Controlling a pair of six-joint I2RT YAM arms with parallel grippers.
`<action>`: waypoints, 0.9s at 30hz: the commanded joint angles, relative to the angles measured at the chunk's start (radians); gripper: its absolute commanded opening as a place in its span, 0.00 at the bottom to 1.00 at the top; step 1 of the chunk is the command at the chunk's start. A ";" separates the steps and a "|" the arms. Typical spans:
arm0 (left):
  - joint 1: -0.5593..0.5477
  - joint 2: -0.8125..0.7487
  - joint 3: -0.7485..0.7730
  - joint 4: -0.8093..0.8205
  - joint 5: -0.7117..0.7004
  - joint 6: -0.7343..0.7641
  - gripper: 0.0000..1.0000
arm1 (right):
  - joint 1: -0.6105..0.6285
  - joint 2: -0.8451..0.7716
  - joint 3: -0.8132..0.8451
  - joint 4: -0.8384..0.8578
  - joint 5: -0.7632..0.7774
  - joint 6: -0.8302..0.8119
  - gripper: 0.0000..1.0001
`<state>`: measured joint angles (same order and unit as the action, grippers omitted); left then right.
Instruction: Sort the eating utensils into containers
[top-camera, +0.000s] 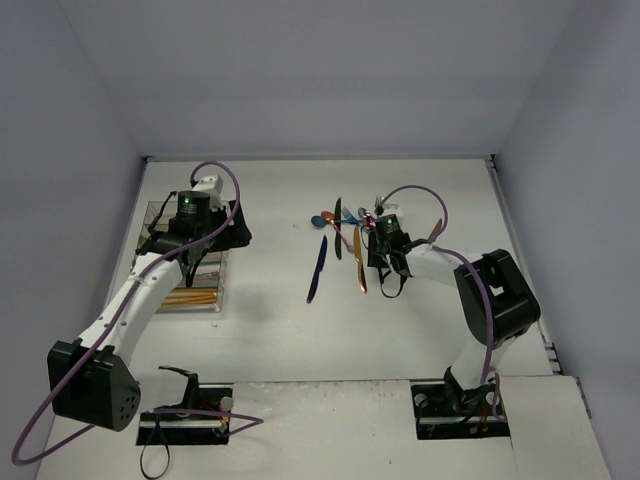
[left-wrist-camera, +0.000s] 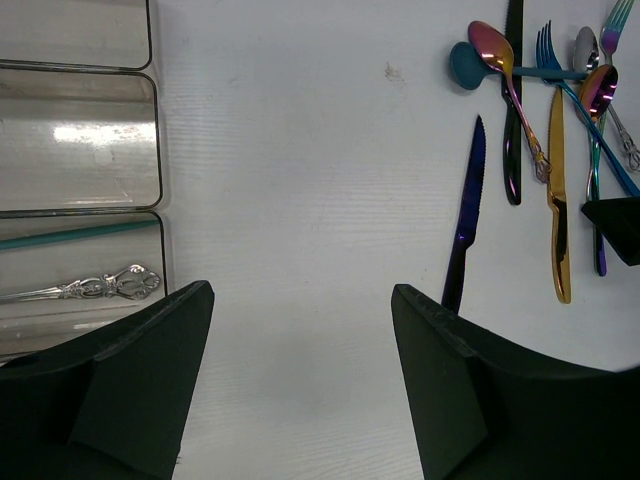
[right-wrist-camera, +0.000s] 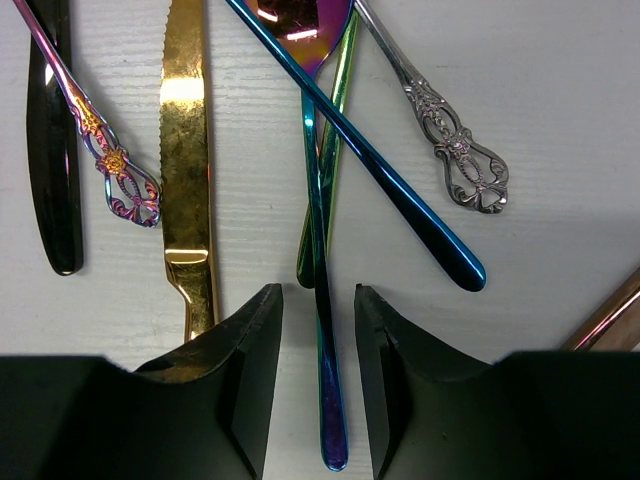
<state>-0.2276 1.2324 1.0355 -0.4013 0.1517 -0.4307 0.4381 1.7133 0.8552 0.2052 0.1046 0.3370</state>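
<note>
Straddling one iridescent spoon (right-wrist-camera: 326, 380), right claw (right-wrist-camera: 318, 296) stands narrowly parted, not gripping; left claw (left-wrist-camera: 302, 296) gapes empty.

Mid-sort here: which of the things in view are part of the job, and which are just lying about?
Job:
- utensil pile
- blue knife, lying apart from the pile
- clear tray, holding a silver ornate handle and gold chopsticks

Not the job (rig parts only):
- purple cables
- arm base plates

A white, faintly grained tabletop (top-camera: 280, 340), enclosed by pale walls (top-camera: 300, 80) at nine, twelve and three o'clock.
</note>
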 joint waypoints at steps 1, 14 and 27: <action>0.002 -0.018 0.021 0.033 0.023 0.001 0.69 | -0.004 -0.081 0.063 0.002 0.047 -0.079 0.32; 0.014 -0.013 0.014 0.048 0.062 -0.023 0.69 | -0.039 0.019 0.191 -0.004 0.023 -0.256 0.30; 0.016 -0.017 0.008 0.053 0.068 -0.027 0.69 | -0.107 0.122 0.204 -0.007 -0.090 -0.297 0.24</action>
<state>-0.2202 1.2324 1.0351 -0.4003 0.2073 -0.4496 0.3438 1.8380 1.0367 0.1748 0.0543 0.0601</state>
